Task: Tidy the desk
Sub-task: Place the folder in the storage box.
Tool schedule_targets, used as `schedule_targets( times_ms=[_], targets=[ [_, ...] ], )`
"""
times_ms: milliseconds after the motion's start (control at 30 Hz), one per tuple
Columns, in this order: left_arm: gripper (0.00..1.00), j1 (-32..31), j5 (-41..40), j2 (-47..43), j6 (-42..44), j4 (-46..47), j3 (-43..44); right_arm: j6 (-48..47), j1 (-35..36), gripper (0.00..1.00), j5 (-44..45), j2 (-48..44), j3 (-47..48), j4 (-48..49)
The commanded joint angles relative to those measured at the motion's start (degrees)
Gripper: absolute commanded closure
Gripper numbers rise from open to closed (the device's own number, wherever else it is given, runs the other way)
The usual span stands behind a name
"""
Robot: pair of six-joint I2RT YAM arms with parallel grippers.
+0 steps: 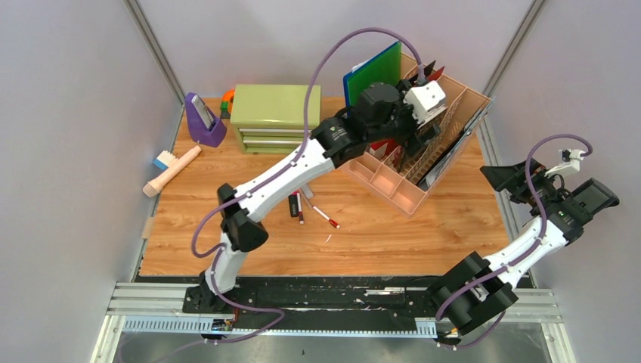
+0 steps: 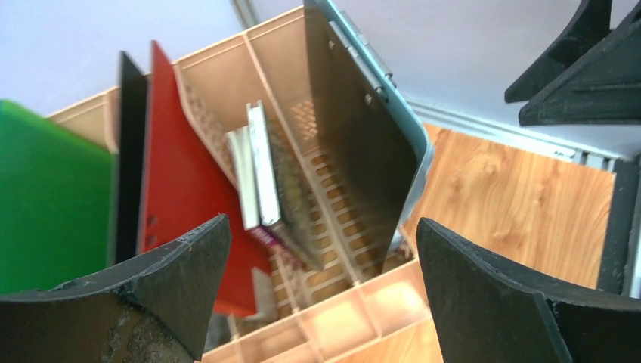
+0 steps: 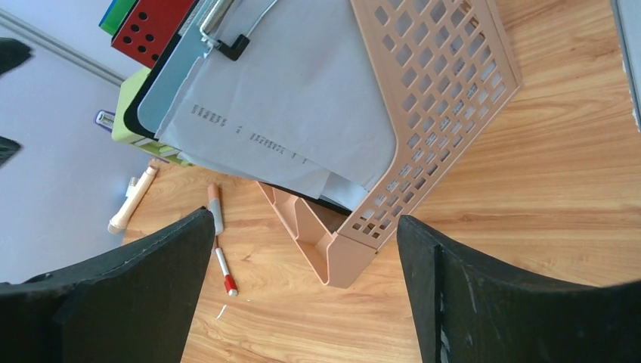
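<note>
Lying beneath both arms, the desk (image 1: 393,242) looks rigid, heavy and slick; I judge it immovable, so I'd grasp loose markers (image 1: 323,216) mid-tabletop by their barrels. My left gripper (image 2: 321,253) gapes empty over the far-right file rack (image 1: 393,189); my right gripper (image 3: 302,249) is open too.

On desk (image 1: 423,242), chest (image 1: 274,113) left of organizer (image 1: 399,193)

A robotics lab test cell staged as an office: plain pale panel walls (image 1: 75,113) framed by metal posts (image 1: 156,49) enclose a wood-grain surface (image 1: 393,242). Two robot arms (image 1: 280,178) stand on an aluminium rail (image 1: 340,306) at its near edge. Props include a peach file organizer (image 1: 393,187), a green drawer chest (image 1: 274,113) and markers (image 1: 325,217).
</note>
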Motion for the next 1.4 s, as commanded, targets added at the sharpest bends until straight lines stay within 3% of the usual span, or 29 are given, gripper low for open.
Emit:
schedule_targets(
  times_ms=[0, 167, 300, 533, 700, 867, 1033, 1367],
  targets=[
    [0.00, -0.49, -5.36, -10.31, 8.24, -2.14, -7.93, -0.88, 0.70, 0.06, -3.54, -3.10, -1.11, 3.58],
    [0.00, -0.49, -11.73, -20.80, 11.81, -2.22, -19.89, -1.10, 1.73, 0.00, -4.06, -4.92, -2.07, 5.10],
    [0.00, -0.28, -17.26, -30.79, 15.10, -0.92, -35.25, -1.17, 2.41, 0.00, -4.65, -6.42, -2.96, 6.54],
    [0.00, 2.49, -24.18, -47.51, 19.78, -1.36, -52.84, -0.87, 5.40, 0.00, -4.60, -8.60, -4.06, 8.96],
    [0.00, 12.54, -25.39, -55.52, 20.66, -4.66, -61.55, -0.95, 7.28, 0.00, -4.40, -10.24, -4.78, 10.11],
    [0.00, 24.31, -20.81, -62.09, 17.09, -7.42, -68.13, -4.90, 9.76, 0.00, -1.44, -14.13, -4.01, 6.20],
    [0.00, 33.69, -15.05, -66.93, 14.06, -6.56, -73.44, -14.87, 23.80, 0.00, 9.16, -16.54, 1.32, -5.49],
    [0.00, 49.16, -5.63, -67.43, 7.06, -2.77, -79.03, -22.16, 49.07, 0.00, 19.00, -15.07, 8.56, -13.07]
  ],
)
